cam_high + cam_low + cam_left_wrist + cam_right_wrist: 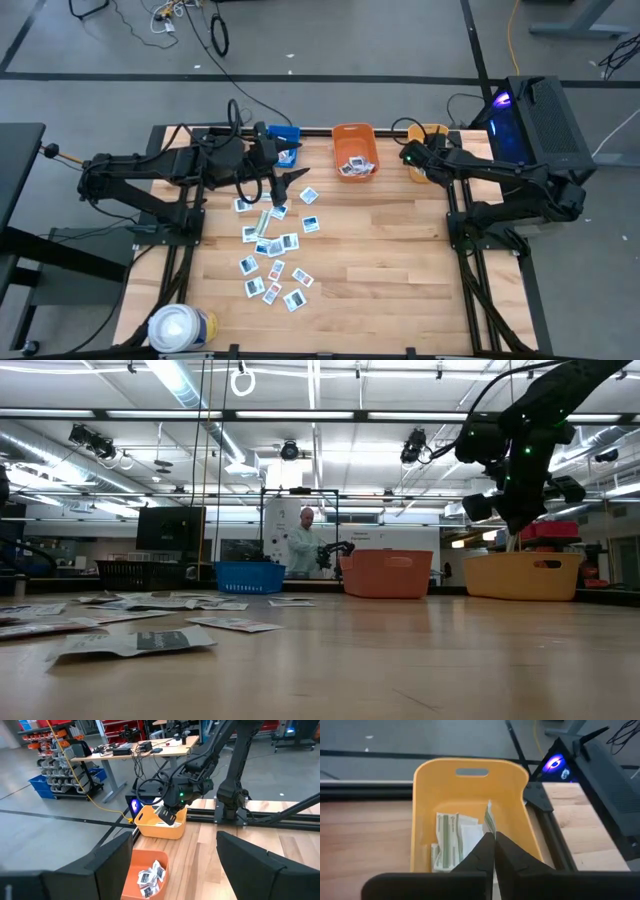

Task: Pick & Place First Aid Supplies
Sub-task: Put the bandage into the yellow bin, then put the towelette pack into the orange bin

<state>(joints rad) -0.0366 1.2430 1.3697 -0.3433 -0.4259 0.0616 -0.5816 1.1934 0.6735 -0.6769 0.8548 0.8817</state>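
Observation:
Several first aid supplies, small white packets (272,255), lie flat and scattered on the wooden table's left half. A yellow bin (470,785) at the far right holds pale greenish strips (447,840). My right gripper (493,836) hangs over this bin, shut on one more strip (489,819). The left wrist view shows that strip as a pale packet (167,816) above the bin. My left gripper (290,182) hovers open above the far end of the scattered packets, with nothing between its fingers. My right gripper pinches the pale greenish strip's near end (490,831) between its two fingertips. The fingers slant downward into the yellow bin's opening. The strip stands edge-on beyond the fingertips, lifted clear above the strips on the bin's floor.
An orange bin (354,150) with white packets stands at the far middle and a blue bin (285,140) at the far left. A large white-lidded tub (178,328) sits at the near left corner. A person (303,540) stands in the room beyond the table.

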